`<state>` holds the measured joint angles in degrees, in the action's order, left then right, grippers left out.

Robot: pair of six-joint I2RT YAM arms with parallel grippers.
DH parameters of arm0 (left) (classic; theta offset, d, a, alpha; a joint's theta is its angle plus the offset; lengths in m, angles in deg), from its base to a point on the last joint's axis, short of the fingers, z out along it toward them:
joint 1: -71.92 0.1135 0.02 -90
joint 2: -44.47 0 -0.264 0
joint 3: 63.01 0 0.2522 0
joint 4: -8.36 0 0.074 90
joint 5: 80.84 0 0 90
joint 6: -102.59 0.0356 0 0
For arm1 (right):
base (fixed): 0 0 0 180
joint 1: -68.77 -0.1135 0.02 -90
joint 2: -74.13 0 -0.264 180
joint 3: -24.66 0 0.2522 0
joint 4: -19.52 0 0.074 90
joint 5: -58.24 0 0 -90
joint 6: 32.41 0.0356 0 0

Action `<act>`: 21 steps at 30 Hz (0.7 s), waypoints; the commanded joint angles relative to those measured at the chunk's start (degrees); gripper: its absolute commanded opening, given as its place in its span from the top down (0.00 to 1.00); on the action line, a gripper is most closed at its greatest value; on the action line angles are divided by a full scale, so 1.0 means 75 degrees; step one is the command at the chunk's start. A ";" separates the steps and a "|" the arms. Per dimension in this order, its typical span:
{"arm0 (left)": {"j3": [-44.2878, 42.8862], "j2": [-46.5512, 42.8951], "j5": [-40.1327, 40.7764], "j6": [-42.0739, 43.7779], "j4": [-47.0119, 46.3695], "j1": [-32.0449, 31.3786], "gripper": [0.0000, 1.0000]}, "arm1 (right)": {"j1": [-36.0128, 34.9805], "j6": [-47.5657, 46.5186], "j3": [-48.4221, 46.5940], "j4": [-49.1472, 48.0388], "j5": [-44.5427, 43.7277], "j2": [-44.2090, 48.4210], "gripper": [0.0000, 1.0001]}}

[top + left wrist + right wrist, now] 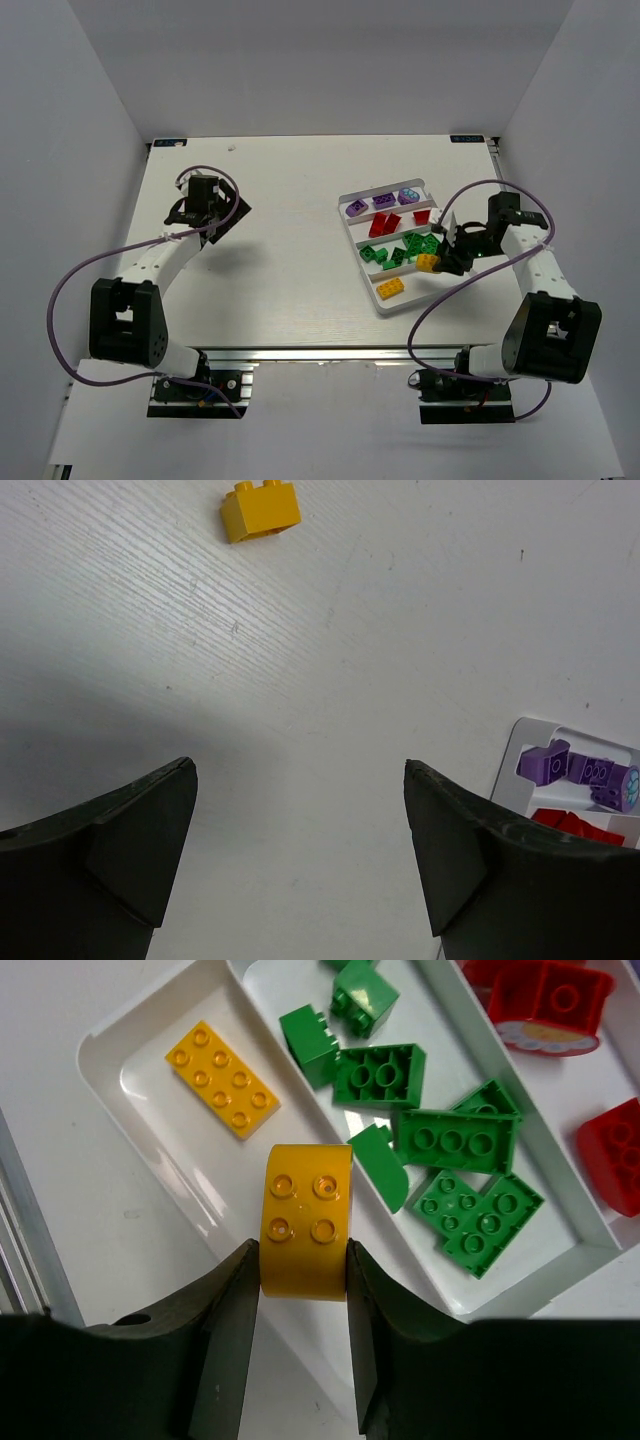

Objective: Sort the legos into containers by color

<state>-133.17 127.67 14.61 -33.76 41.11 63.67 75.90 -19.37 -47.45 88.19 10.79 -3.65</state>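
Pinching yellow brick [305, 1215], right hand [302, 1270] over tray [150, 1090] (left hand [298, 780] agape)

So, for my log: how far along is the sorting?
Done: purple bricks, red bricks and green bricks sit in separate tray lanes, one eight-stud yellow brick in the fourth. In hand: right pincer grips a four-stud yellow brick. Left: a loose yellow brick on the table.

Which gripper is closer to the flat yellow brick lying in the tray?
Right. The right gripper, clamped on another yellow brick, hangs just beside the flat yellow brick at the tray; the left gripper is open far across the table.
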 commanded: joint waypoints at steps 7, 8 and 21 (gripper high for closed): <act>-0.0459 0.0238 -0.0118 0.0308 0.0129 0.0163 0.07 | 0.0068 -0.1177 0.0596 -0.0055 -0.0575 -0.0012 0.87; -0.0518 0.0285 -0.0118 0.0320 0.0152 0.0174 0.07 | 0.0068 -0.1094 0.0608 -0.0149 -0.0587 -0.0036 0.84; -0.1327 0.1047 -0.0211 0.0485 0.0434 0.0245 0.07 | 0.0080 -0.0471 0.0561 -0.0842 -0.0763 -0.0201 0.37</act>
<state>-141.06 135.52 13.98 -30.76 43.56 64.88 76.21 -23.18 -42.64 81.99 5.02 -6.12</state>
